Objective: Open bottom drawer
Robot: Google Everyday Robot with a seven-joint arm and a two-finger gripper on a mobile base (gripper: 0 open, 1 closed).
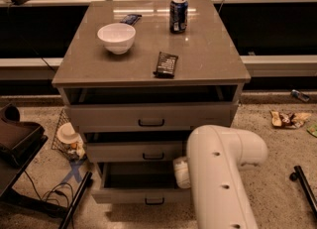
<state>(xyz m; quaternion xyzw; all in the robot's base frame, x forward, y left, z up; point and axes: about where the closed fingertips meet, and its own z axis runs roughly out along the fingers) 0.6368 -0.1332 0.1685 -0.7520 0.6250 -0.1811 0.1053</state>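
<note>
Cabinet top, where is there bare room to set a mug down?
Bare: front-left corner, bordered by the white bowl and black flat packet; right side, from blue can to front edge. Crowded: the back edge. The gripper sits low beside the bottom drawer.

Readable text: none can be made out anywhere in this scene.
Can [179, 14]: a blue drinks can standing at the back of the bench [213, 59]; it has pale markings on its side, too blurred to read.
Dark packet [166, 64]: lies flat near the front edge of the bench; it carries rows of light print that cannot be read.
Blue packet [130, 19]: lies behind the white bowl [116, 37]; its print is illegible.
Wrappers [287, 119]: lie on the floor to the right; their coloured print is unreadable.
Gripper [180, 171]: at the right edge of the open bottom drawer [143, 200], mostly hidden behind the white arm [218, 183].
</note>
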